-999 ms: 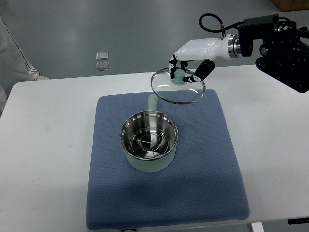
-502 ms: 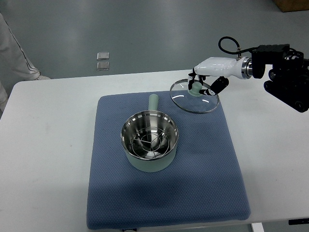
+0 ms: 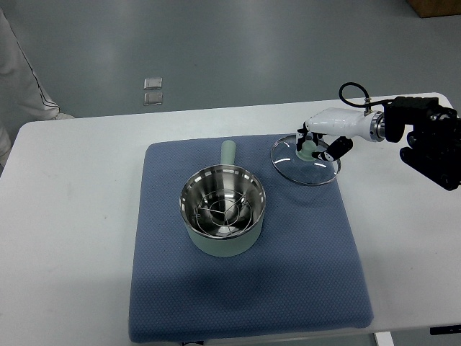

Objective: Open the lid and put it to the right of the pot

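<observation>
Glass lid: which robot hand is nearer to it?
Right. The right hand grips the glass lid by its knob, at the mat's upper right corner; the left hand is out of view.

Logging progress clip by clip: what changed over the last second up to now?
The right robot hand, still gripping the glass lid by its knob, carried it rightward and down, from behind the pot to the mat's right rear corner. It now looks low over the mat; whether it touches is unclear. Nothing was released. Pot, mat and table stayed put.
</observation>
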### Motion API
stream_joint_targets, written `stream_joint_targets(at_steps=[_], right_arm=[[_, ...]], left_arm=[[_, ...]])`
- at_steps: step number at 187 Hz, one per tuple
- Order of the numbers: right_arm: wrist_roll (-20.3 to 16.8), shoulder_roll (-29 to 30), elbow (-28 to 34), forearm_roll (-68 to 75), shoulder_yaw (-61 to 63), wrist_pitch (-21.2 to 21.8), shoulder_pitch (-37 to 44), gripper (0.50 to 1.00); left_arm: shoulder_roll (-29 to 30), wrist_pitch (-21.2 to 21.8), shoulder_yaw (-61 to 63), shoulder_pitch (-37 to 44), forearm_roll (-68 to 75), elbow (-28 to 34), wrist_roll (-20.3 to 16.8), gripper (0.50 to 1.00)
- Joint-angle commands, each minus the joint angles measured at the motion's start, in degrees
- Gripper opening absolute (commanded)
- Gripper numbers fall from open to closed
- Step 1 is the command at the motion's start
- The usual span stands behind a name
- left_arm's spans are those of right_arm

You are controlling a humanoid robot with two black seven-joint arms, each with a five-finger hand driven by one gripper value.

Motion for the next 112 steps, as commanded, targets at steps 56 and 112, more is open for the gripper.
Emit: stream_joint_targets(at_steps=[56, 112], right_arm=[[0.19, 0.41, -0.51, 0.18, 0.12, -1.64, -1.69, 0.666], [0.46, 1.47, 0.81, 3.6, 0.56, -0.41, -1.43, 0.903]], left_arm=[[0.0, 0.01, 0.0, 0.04, 0.0, 0.0, -0.09, 1.0], [0.0, 0.01, 0.0, 0.04, 0.0, 0.0, -0.01, 1.0]])
